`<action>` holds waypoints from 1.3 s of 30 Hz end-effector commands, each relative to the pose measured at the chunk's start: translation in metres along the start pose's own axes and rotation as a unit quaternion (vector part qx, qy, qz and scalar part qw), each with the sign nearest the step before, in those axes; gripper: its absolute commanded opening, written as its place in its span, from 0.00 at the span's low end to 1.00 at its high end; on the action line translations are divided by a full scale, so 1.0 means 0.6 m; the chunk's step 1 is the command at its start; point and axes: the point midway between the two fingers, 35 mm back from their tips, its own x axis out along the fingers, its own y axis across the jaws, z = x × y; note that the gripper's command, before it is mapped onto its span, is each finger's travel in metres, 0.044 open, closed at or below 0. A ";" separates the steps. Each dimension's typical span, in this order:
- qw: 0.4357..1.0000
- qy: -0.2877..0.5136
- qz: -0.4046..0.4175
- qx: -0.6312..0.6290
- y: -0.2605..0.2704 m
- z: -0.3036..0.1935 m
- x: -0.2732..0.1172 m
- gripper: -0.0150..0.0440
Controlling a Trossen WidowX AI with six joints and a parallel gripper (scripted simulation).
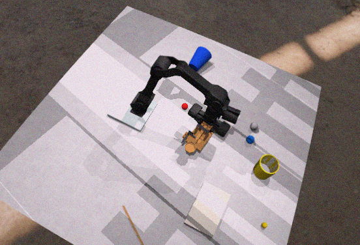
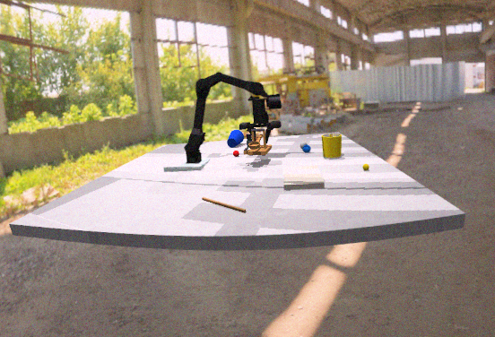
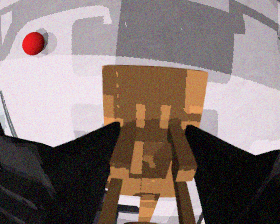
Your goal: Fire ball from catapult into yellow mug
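The gripper point(image 1: 207, 125) point(image 2: 257, 134) point(image 3: 153, 130) is part-closed, its fingers clamped on either side of the catapult point(image 1: 203, 140) point(image 2: 262, 152) point(image 3: 145, 90), which hangs just above the table point(image 1: 107, 165) point(image 2: 148, 210) point(image 3: 250, 110). Seen from the top, the yellow mug point(image 1: 259, 170) point(image 2: 332, 147) stands at four o'clock from the catapult, the red ball point(image 1: 184, 106) point(image 2: 236, 153) point(image 3: 33, 43) at eleven, the blue ball point(image 1: 250, 139) point(image 2: 306, 148) at three.

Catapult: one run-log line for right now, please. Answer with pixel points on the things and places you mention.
gripper point(image 1: 207, 126) point(image 2: 258, 133) point(image 3: 153, 130) shut on catapult point(image 1: 201, 140) point(image 2: 265, 151) point(image 3: 150, 85) | catapult off table point(image 1: 81, 136) point(image 2: 134, 219) | red ball point(image 1: 184, 106) point(image 2: 236, 153) point(image 3: 33, 43) on table | yellow mug point(image 1: 261, 171) point(image 2: 332, 147) upright, no ball seen inside

One catapult point(image 1: 203, 140) point(image 2: 264, 151) point(image 3: 145, 90), one mug point(image 1: 261, 172) point(image 2: 332, 147), four small balls, one blue cup point(image 1: 200, 58) point(image 2: 235, 138), one stick point(image 1: 133, 225) point(image 2: 223, 204)
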 end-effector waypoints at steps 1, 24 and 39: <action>0.998 -0.001 -0.004 0.062 -0.004 0.001 -0.004 0.25; 0.952 -0.001 -0.005 0.305 -0.038 -0.007 -0.002 0.25; 0.952 -0.001 -0.005 0.305 -0.041 -0.007 0.037 0.25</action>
